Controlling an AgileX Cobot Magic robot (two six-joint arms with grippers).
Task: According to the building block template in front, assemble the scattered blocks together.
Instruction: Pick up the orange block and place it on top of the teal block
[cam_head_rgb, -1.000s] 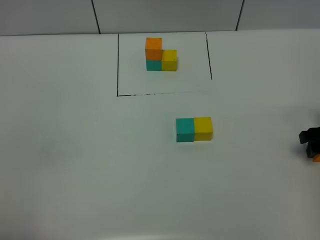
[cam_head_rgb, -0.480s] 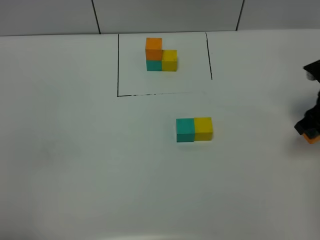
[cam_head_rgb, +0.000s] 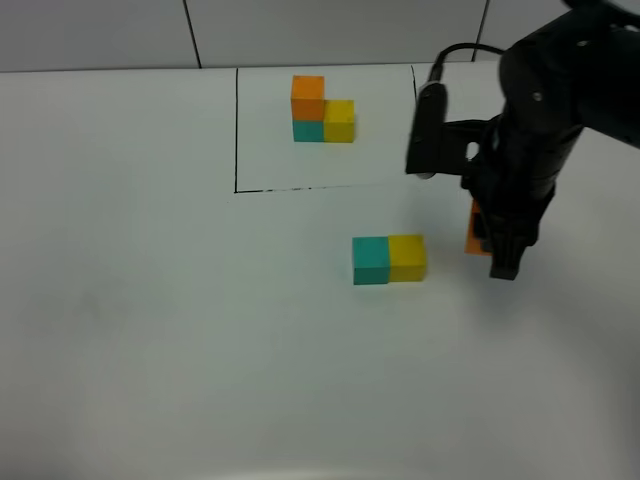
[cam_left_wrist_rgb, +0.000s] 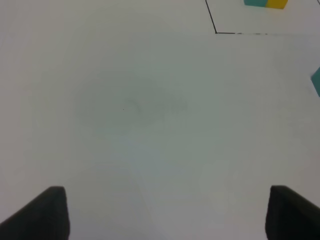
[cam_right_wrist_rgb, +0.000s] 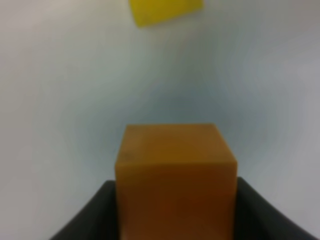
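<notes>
The template (cam_head_rgb: 322, 109) stands at the back inside thin black lines: orange cube on teal, yellow at its side. A loose teal cube (cam_head_rgb: 370, 260) and a loose yellow cube (cam_head_rgb: 407, 257) sit side by side, touching, mid-table. My right gripper (cam_head_rgb: 492, 245) is shut on the loose orange cube (cam_head_rgb: 476, 230), held above the table just right of the yellow cube. In the right wrist view the orange cube (cam_right_wrist_rgb: 175, 175) fills the jaws, with the yellow cube (cam_right_wrist_rgb: 165, 10) beyond it. My left gripper (cam_left_wrist_rgb: 165, 212) is open and empty over bare table.
The white table (cam_head_rgb: 150, 300) carries a black outline (cam_head_rgb: 236, 130) round the template. The right arm (cam_head_rgb: 540, 120) reaches in from the back right. The teal cube's edge (cam_left_wrist_rgb: 316, 80) and the template's base (cam_left_wrist_rgb: 265, 3) show in the left wrist view.
My right arm has swung in from the right edge toward the middle, carrying the orange cube up close to the yellow cube. The teal and yellow cubes have not moved.
</notes>
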